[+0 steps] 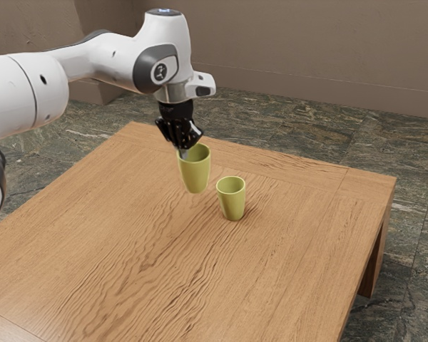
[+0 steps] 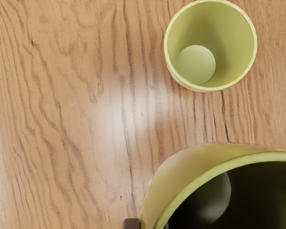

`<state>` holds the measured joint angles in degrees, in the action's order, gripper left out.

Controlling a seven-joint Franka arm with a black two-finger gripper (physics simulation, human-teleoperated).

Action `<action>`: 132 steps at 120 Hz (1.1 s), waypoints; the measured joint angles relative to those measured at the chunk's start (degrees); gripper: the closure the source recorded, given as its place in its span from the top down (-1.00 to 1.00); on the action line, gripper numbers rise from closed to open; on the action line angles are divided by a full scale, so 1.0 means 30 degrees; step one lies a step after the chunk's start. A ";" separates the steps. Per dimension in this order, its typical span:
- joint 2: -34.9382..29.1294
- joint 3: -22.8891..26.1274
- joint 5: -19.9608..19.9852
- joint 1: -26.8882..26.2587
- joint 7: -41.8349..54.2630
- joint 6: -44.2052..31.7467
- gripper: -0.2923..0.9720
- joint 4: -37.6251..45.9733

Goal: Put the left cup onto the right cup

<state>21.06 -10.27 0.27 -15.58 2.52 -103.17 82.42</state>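
Two yellow-green cups, one wooden table (image 1: 128, 249), one white robot arm (image 1: 93, 60) with a black claw (image 1: 186, 149).

Item 1, lifted cup (image 1: 195, 171): the claw is clamped on its rim, one finger inside the mouth and one outside. The cup hangs mouth up and slightly tilted, clear of the tabletop. Its rim sits higher than the other cup's rim. In the wrist view its wall and dark interior (image 2: 181, 186) lie directly under the hand.

Item 2, standing cup (image 1: 231, 199): upright on the table, mouth open, nothing inside. It is just beside the lifted cup, toward the exterior view's right, and the two do not touch. In the wrist view its round base shows through the mouth (image 2: 229, 38), and bare wood grain (image 2: 62, 119) separates it from the lifted cup.

Item 3, surroundings: dark marbled floor (image 1: 414, 142) and plain beige wall (image 1: 307, 35).
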 joint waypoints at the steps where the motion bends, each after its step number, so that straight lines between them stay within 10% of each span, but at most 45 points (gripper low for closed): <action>1: 0.0009 0.0000 0.0003 -0.0013 0.0000 0.0002 -0.70 -0.0010; 132: 0.2774 0.0407 0.0072 -0.0605 -0.0003 0.0603 -0.70 -0.3482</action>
<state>29.38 -9.05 0.49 -17.40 2.51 -101.36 71.97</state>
